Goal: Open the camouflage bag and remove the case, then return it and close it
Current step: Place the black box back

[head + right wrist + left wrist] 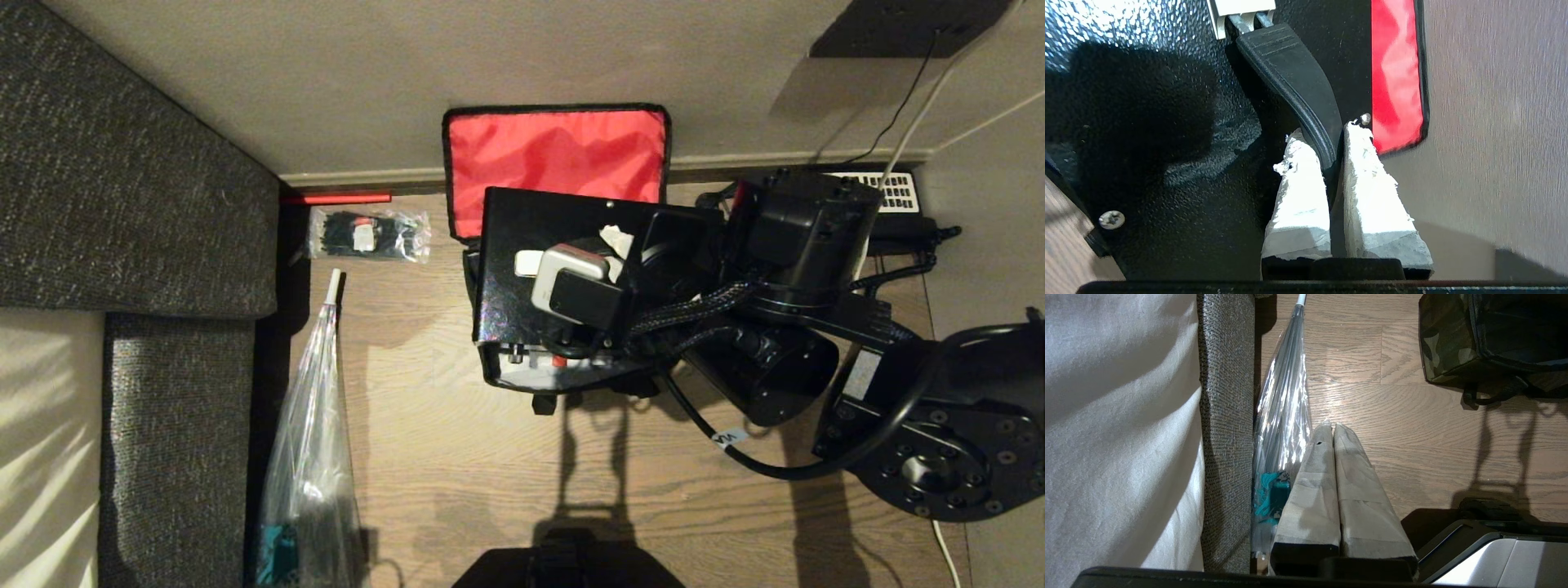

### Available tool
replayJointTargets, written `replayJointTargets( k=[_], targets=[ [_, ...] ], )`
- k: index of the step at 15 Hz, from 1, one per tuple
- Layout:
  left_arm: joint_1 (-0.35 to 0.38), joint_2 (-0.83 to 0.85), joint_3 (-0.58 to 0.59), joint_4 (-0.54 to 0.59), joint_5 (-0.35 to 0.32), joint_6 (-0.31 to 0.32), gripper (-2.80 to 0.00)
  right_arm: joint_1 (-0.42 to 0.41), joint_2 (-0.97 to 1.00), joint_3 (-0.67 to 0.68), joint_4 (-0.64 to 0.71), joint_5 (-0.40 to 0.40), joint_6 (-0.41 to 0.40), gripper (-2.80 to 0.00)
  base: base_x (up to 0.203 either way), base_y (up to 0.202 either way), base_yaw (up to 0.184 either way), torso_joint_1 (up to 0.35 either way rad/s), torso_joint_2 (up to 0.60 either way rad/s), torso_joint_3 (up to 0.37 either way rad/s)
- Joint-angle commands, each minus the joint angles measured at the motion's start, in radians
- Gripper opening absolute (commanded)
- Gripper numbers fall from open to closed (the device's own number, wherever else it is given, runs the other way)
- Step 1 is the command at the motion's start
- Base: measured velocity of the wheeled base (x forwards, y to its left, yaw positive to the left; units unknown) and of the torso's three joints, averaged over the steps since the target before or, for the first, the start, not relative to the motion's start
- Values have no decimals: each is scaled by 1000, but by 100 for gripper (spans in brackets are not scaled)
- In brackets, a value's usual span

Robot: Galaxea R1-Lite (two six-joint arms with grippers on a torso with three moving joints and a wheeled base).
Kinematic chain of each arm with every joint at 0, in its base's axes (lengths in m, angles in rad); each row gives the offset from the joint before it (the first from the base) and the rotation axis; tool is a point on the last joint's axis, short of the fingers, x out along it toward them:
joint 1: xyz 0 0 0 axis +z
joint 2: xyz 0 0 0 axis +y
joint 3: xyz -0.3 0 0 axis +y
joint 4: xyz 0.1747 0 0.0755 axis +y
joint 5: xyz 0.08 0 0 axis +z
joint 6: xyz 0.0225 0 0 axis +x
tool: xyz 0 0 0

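1. On the far left stands a grey couch point(122, 180) with a pale cushion point(41, 441). Beside it a folded clear plastic umbrella point(314, 441) lies on the floor. Above that umbrella is a small packet of black ties point(367, 235), near the wall.
2. The floor point(457, 457) is light wood and looks smooth. I think things would slide on it easily. The wall point(408, 73) is plain and close behind the bag.
3. The left gripper point(1333, 428) is parked low by the couch. Its fingers are pressed together and hold nothing.
4. In the middle sits the camouflage bag point(1447, 343), open. Its red flap point(555, 151) leans back on the wall. The bag looks soft and floppy.
5. The case point(555, 278) is over the open bag, tilted. It looks hard, stiff, shiny and a bit slippery. I guess it is not very light.
6. The right gripper point(1333, 143) pinches the black handle point(1294, 81) on the case. The handle looks like the best place to hold. A thin grip like this could let the case swing.
7. On the far right, a black phone with white keys point(886, 196) lies by the wall.
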Motion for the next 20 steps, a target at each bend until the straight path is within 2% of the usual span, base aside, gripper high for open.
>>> replayJointTargets(
  k=[1, 16, 20],
  targets=[
    [0, 0, 3, 0, 0, 1, -280, 0, -4, 12, -6, 10, -8, -280, 0, 0, 0, 0, 0, 0],
    [0, 0, 3, 0, 0, -1, -280, -7, -20, 58, -15, 53, -1, -280, 0, 0, 0, 0, 0, 0],
    [0, 0, 3, 0, 0, 1, -280, -27, -27, 82, -17, 85, -6, -280, 0, 0, 0, 0, 0, 0]
  ],
)
